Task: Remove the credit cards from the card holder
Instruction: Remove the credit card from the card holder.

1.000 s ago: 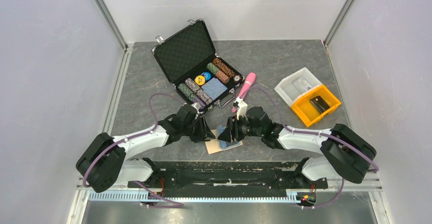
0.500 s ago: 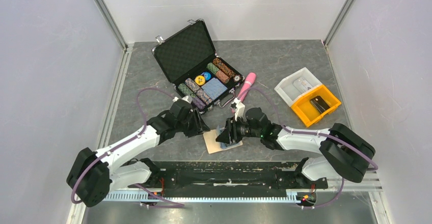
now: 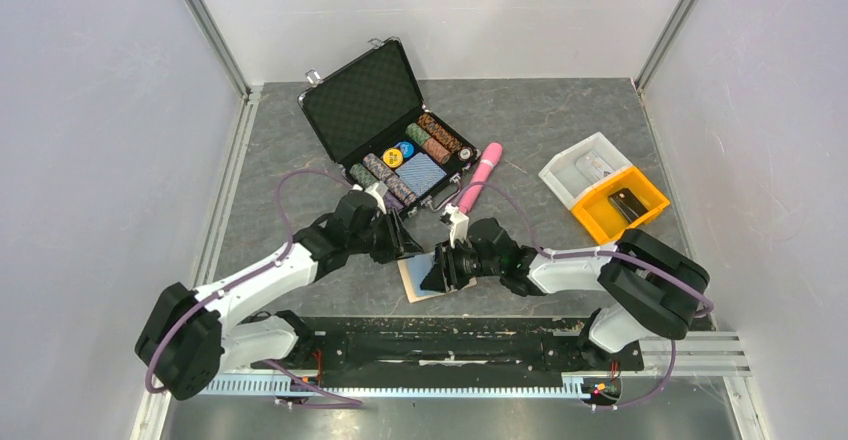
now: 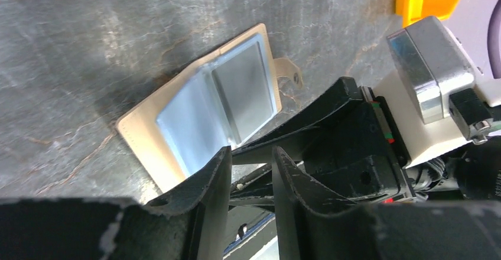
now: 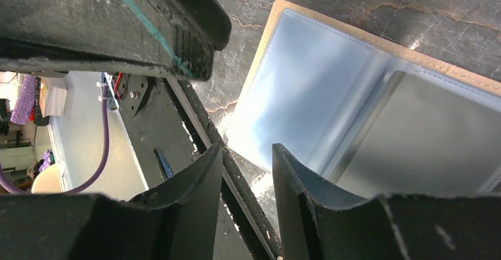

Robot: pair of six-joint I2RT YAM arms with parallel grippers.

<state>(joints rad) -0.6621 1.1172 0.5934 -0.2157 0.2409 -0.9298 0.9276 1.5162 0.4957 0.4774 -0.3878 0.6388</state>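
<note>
The tan card holder (image 3: 412, 284) lies open on the grey table near the front edge. In the left wrist view it (image 4: 137, 127) shows two clear sleeves, a light blue card (image 4: 188, 124) and a silvery-grey card (image 4: 247, 88), and a small tab (image 4: 289, 72). The right wrist view shows the blue card (image 5: 307, 88) and the grey card (image 5: 431, 148) in their sleeves. My left gripper (image 3: 408, 250) hovers at the holder's far left corner, jaws narrowly apart and empty (image 4: 248, 165). My right gripper (image 3: 433, 275) hangs over the holder, jaws narrowly apart and empty (image 5: 247, 165).
An open black chip case (image 3: 385, 100) with poker chips stands behind the grippers. A pink stick (image 3: 480, 175) lies to its right. A white bin (image 3: 580, 165) and a yellow bin (image 3: 618, 205) sit at the right. A black frame (image 3: 430, 340) runs along the front edge.
My left gripper lifted off the holder and shifted back and slightly right. My right gripper moved a little lower over the open holder.
</note>
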